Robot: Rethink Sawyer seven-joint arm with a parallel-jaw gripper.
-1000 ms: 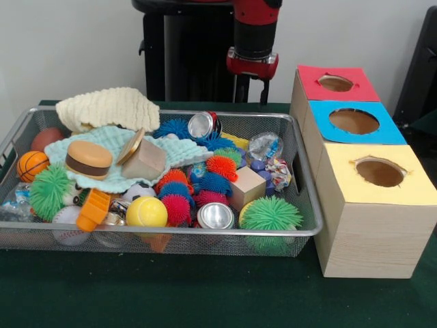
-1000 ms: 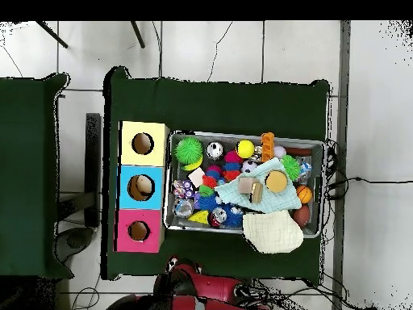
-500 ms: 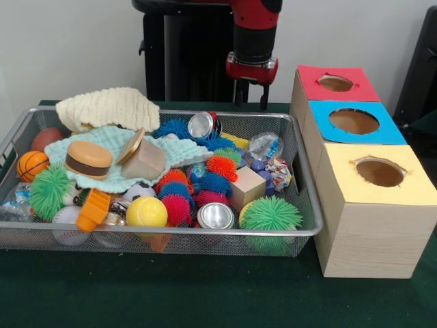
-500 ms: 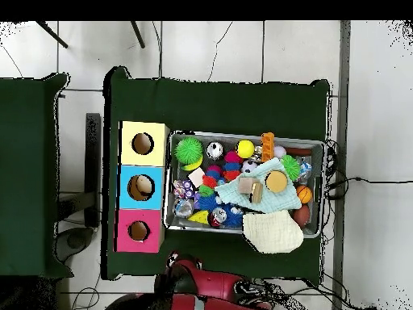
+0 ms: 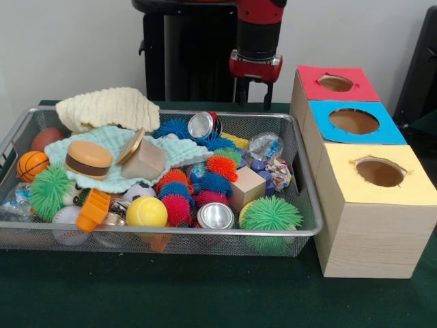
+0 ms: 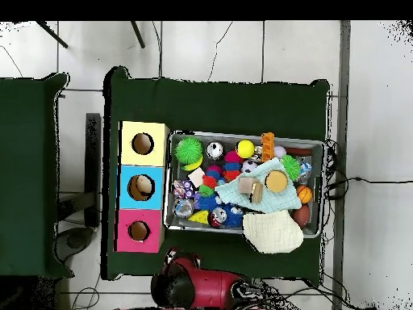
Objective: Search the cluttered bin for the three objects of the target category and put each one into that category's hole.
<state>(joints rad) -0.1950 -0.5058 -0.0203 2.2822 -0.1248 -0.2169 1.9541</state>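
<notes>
The wire bin (image 5: 305,205) sits on the green surface (image 5: 171,294), heaped with spiky balls, sports balls, cans, wooden blocks, cloths and a toy burger (image 5: 88,158). Just beside it stands the box row: red hole (image 5: 335,83), blue hole (image 5: 354,121), yellow hole (image 5: 379,172). The gripper (image 5: 252,94) hangs behind the bin's far rim, fingers apart and empty. Only the overhead view shows tiled floor (image 6: 242,48) around the surface.

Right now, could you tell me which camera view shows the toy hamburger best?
The front view: the toy hamburger shows its bun and dark patty from the side, resting on the mint cloth. The overhead view gives only its round tan top.
</notes>
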